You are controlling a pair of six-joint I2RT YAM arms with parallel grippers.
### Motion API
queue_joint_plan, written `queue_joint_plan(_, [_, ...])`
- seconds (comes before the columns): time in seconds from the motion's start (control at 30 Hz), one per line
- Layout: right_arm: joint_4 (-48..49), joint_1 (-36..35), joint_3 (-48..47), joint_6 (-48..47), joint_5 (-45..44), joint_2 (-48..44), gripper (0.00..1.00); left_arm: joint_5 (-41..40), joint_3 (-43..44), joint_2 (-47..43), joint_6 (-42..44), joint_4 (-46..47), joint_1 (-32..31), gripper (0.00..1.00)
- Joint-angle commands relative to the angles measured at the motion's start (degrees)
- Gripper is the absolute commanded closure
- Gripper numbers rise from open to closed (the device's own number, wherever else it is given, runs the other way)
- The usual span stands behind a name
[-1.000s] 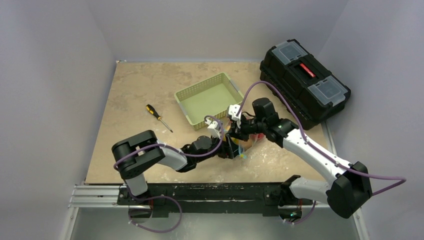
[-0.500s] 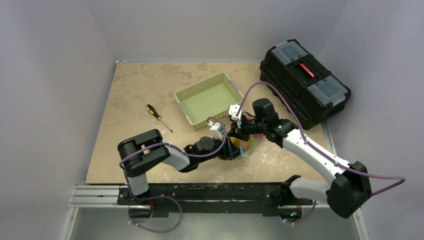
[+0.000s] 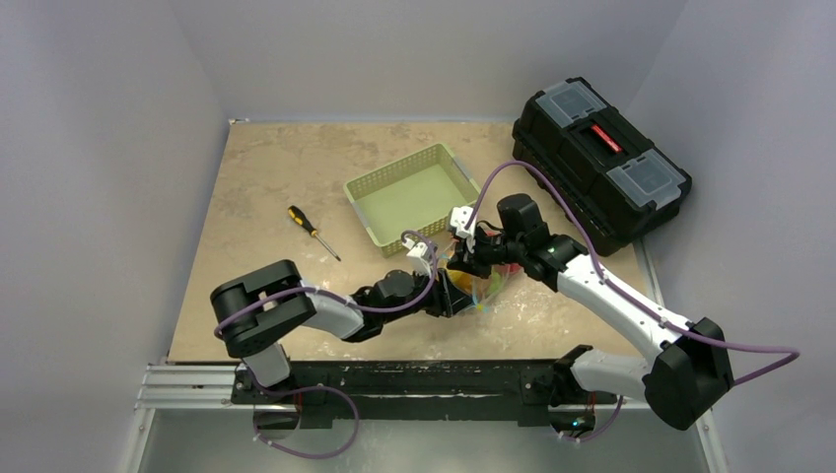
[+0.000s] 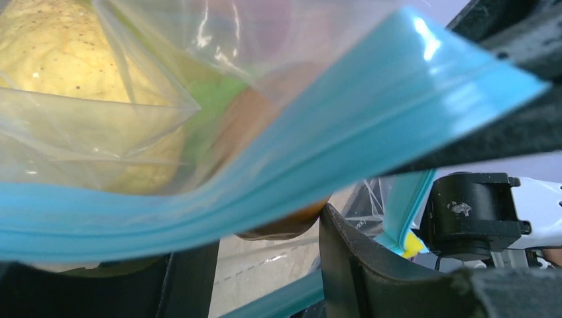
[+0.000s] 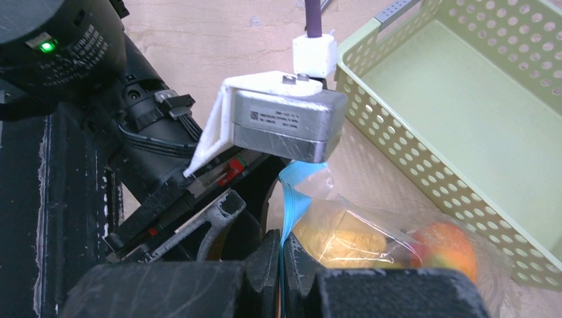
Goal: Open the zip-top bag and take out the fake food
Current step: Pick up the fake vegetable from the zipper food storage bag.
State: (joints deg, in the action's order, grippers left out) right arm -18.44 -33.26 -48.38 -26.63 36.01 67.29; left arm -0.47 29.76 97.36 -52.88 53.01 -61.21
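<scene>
Right wrist: right gripper [image 5: 282,260] is pressed together on the light-blue zipper strip [image 5: 296,192] of the zip-top bag [image 5: 391,228]. The strip runs up out of its fingers [image 5: 260,265] and ends under the left wrist camera [image 5: 285,122]. Bag body looks to rest on the table [image 5: 199,40] just beside the outer wall of the green basket [image 5: 464,99], can't tell if it touches. All the fake food [image 5: 341,240] in view is inside the bag: a yellow piece next to the strip, an orange-red piece [image 5: 445,246] further toward the basket

Left wrist: the bag fills the frame. A wide band of blue strip crosses from low left to upper right, very near the lens. Behind the plastic there's a speckled yellow piece, something green, something brown. A second run of blue strip shows lower down, apart from the first, so the mouth looks partly parted. Left gripper [image 4: 268,255]: two black fingers [image 4: 358,265] show at the bottom with a gap between them, tips hidden behind the strip, can't tell whether it grips anything

Top external: both grippers meet at the bag by the basket's near corner. Screwdriver [image 3: 313,233] lies left of the basket, well apart from the bag; black toolbox [image 3: 601,163] sits far right, closed
</scene>
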Motion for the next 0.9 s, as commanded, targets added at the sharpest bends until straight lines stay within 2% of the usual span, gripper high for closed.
queue_joint_plan(0.0, [2.4, 0.5, -0.1, -0.3, 1.3, -0.6, 1.0, -1.0, -2.1, -3.3, 1.9, 1.3, -0.5, 1.0])
queue_joint_plan(0.3, [2.4, 0.8, -0.1, -0.4, 1.2, -0.4, 1.0, -2.4, -4.9, -6.8, 2.8, -0.6, -0.4, 1.0])
queue_joint_plan(0.5, [2.4, 1.1, 0.0, -0.4, 1.2, -0.3, 1.0, -3.7, -6.0, -11.8, 4.8, -5.3, -0.4, 1.0])
queue_joint_plan(0.63, [2.3, 1.0, 0.0, -0.7, 1.0, -0.2, 1.0, -4.6, -5.5, -17.2, 7.0, -11.9, -0.4, 1.0])
queue_joint_plan(0.87, [2.3, 1.1, 0.1, -0.9, 0.8, -0.6, 1.0, -4.4, -0.8, -23.8, 11.7, -32.2, -0.4, 1.0])
